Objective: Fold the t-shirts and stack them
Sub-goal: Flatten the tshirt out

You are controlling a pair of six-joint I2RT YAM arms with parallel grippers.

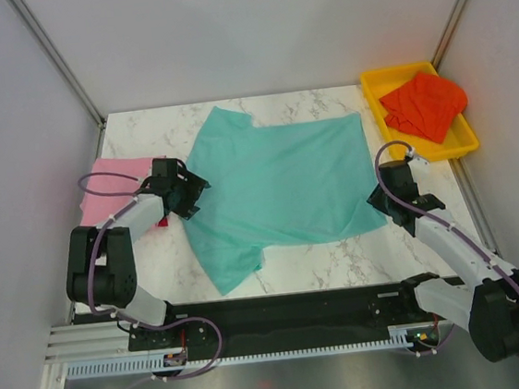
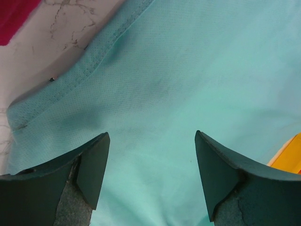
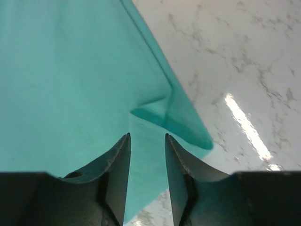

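Teal-turquoise t-shirt (image 1: 282, 187) lies spread flat across the middle of the marble table (image 1: 341, 260). At its left edge the left gripper (image 2: 151, 136) hangs over the cloth with jaws wide apart, holding nothing. At the near right corner the right gripper (image 3: 146, 137) has narrowed jaws with the hem between them; whether they pinch it, I cannot tell. Far right, a yellow tray (image 1: 466, 140) holds the crumpled orange-red shirt (image 1: 425, 107). The pink shirt (image 1: 110, 182) lies beside the left arm, with a crimson scrap (image 2: 16, 16) nearby.
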